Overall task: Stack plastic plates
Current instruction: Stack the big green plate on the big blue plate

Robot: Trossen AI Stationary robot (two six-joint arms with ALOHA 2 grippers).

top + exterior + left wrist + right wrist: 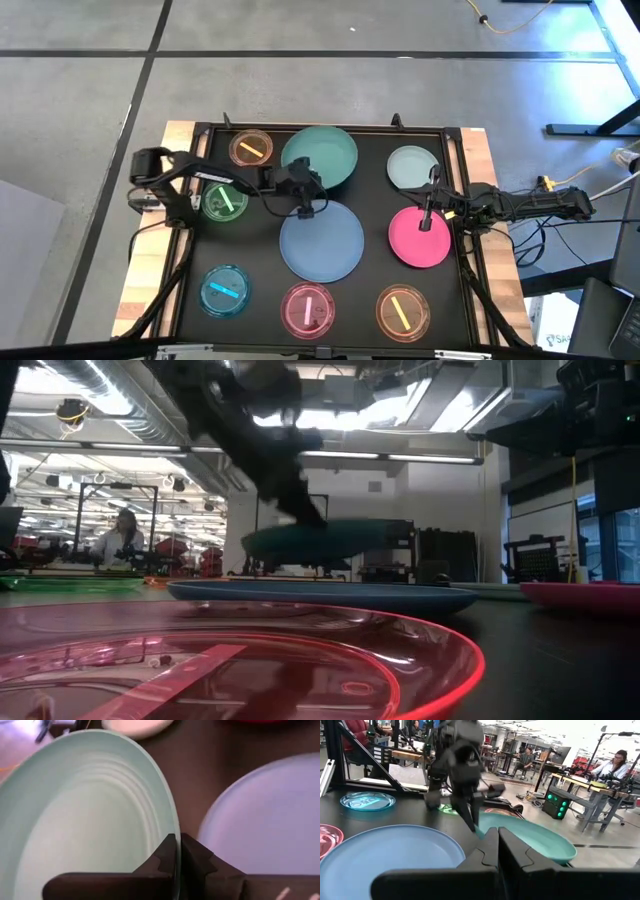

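From above you see the left gripper (303,196) near the table's centre, at the six o'clock rim of the teal plate (322,156), with the blue-grey plate (321,241) just below it. What that view hides, the low view gives you: the teal plate (325,538) hangs clear of the table, tilted slightly, above the blue-grey plate (320,596), which lies flat. Your left wrist view settles the grip: both fingers are clamped on the teal plate's rim (172,827), one on each face.

The left arm reaches in from nine o'clock, its wrist bent down to the plate edge. The right arm comes in from three o'clock, and the right gripper (428,215) sits over the pink plate (420,238); its fingers (480,857) are pressed together on nothing.

The pale mint plate (412,167) lies at about two o'clock. A pink dish (309,309) sits at six o'clock, filling the foreground of the low view (220,665).
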